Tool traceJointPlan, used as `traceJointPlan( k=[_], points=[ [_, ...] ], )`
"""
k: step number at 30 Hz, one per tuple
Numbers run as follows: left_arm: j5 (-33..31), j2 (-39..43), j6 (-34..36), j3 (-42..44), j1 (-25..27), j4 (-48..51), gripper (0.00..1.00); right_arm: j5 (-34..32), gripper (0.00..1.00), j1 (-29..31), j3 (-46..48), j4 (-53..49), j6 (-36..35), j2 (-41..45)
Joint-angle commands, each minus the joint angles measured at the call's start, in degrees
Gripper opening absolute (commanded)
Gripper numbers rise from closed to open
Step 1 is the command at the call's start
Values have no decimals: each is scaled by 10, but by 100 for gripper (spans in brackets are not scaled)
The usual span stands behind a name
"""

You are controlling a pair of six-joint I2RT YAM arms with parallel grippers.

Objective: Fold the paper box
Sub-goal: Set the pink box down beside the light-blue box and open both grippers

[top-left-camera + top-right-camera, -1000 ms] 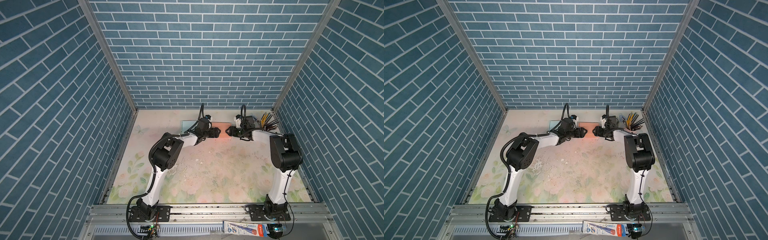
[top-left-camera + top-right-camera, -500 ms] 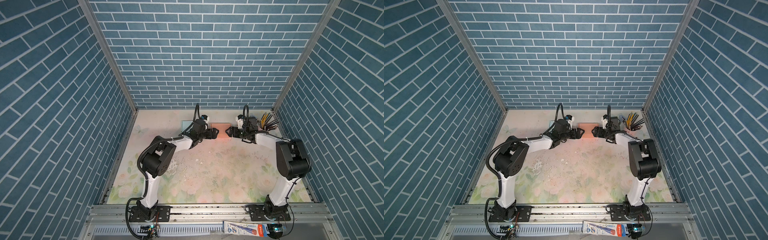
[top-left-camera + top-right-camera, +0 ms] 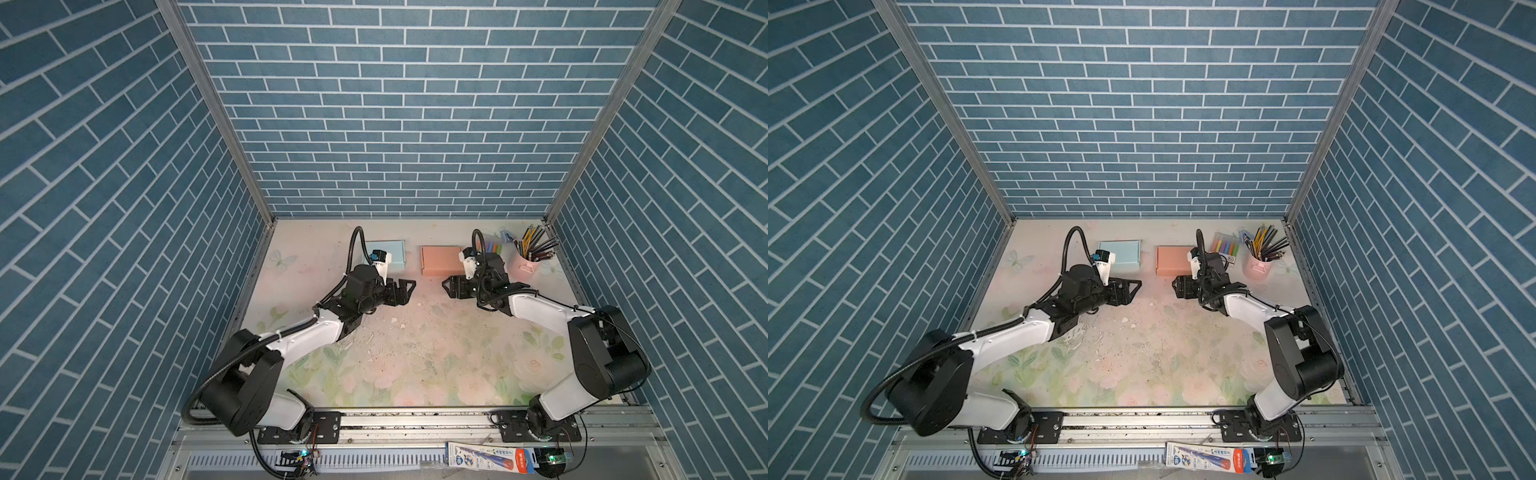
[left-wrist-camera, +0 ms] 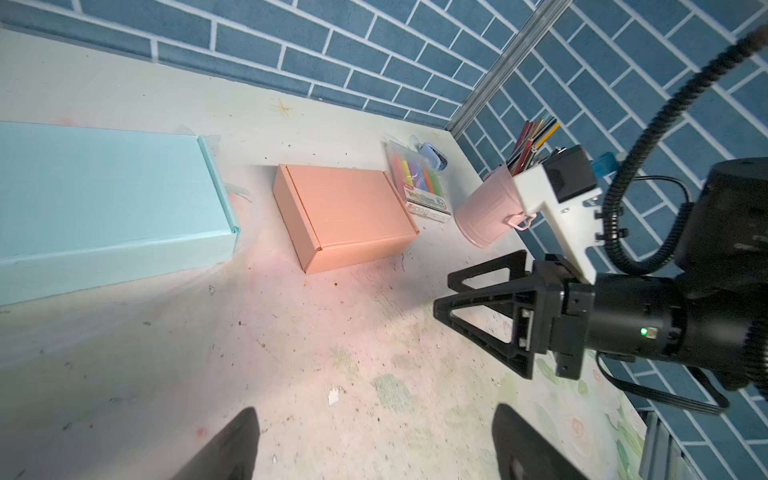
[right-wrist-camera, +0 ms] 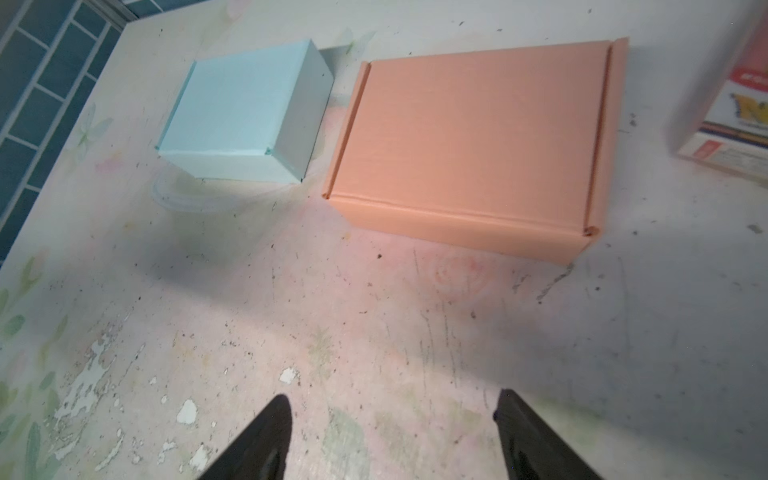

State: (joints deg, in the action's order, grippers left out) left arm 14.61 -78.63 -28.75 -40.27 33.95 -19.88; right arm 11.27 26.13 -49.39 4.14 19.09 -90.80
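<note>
The paper box (image 3: 439, 259) (image 3: 1176, 259) is salmon-pink, with its lid down flat, and lies at the back middle of the table. It also shows as the pink box (image 4: 349, 216) in the left wrist view and as the pink box (image 5: 473, 137) in the right wrist view. My left gripper (image 3: 406, 289) (image 3: 1133, 289) (image 4: 374, 419) hovers in front of the box's left corner, open and empty. My right gripper (image 3: 446, 286) (image 3: 1177, 286) (image 5: 390, 405) (image 4: 444, 294) hovers in front of its right corner, also open and empty. Neither gripper touches the box.
A closed light blue box (image 3: 392, 251) (image 3: 1123, 251) (image 4: 104, 195) (image 5: 245, 112) lies left of the pink one. A marker pack (image 3: 493, 248) (image 4: 419, 183) and a pink cup of pencils (image 3: 525, 265) (image 3: 1258, 266) stand at the back right. Blue brick walls enclose three sides.
Both grippers have drawn back from the sides of the pink box toward the front of the table. The box now lies by itself.
</note>
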Motion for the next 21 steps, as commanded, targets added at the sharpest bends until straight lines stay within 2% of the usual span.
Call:
traceJointPlan(
  k=[1, 8, 21],
  points=[
    [-6, 48, -1, 27, 1, 23, 88, -38, 75, -1, -10, 21, 0, -25],
    [-29, 119, -7, 80, 1, 45, 88, -55, 72, 13, -54, 42, 8, -108],
    [-42, 157, -14, 112, 0, 56, 88, -64, 67, 14, -128, 64, 39, -200]
  ],
)
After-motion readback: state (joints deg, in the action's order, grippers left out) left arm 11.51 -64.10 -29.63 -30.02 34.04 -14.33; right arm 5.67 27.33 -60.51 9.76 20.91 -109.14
